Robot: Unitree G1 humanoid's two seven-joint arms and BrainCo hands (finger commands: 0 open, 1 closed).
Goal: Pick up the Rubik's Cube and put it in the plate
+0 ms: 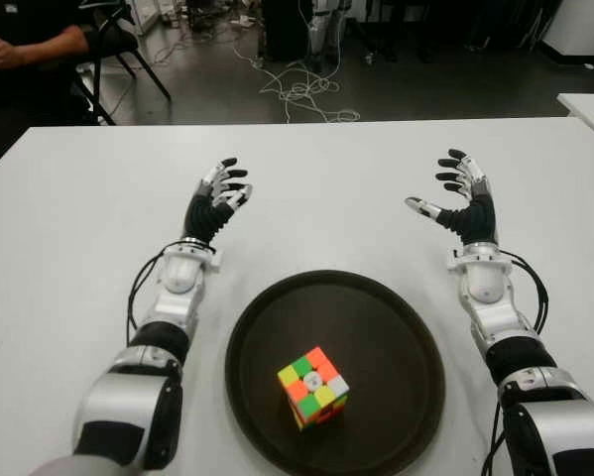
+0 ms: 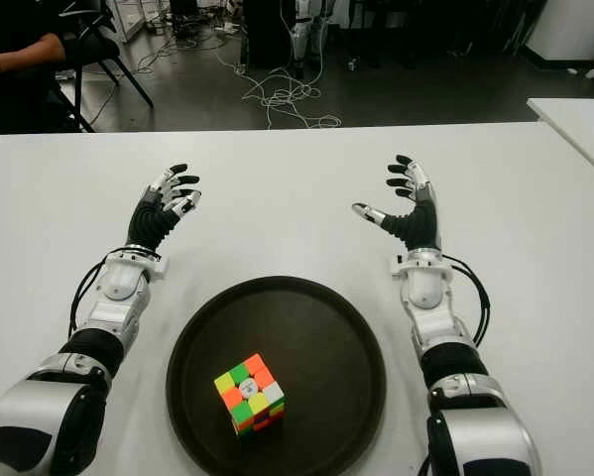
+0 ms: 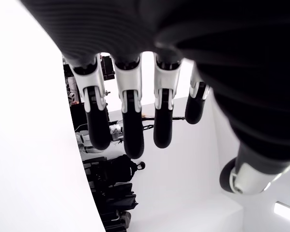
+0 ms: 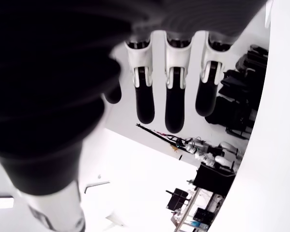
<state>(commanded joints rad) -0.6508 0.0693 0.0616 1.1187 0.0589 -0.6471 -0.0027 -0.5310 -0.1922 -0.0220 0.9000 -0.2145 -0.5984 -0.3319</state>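
Your open lanes and obstructions. The white table [image 1: 316, 178] lies bare from 9 through 12 to 3 o'clock around the dark plate [image 1: 396, 327]. Only the cube [image 1: 313, 386] stands in the plate, toward 6 o'clock. The left hand [image 1: 220, 193] at 10 o'clock and right hand [image 1: 457, 193] at 2 o'clock, fingers spread, flank a free corridor between them.

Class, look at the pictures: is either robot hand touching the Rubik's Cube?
Apart. The left eye view shows the Rubik's Cube sitting in the plate, with left robot hand and right robot hand open, beyond the plate.
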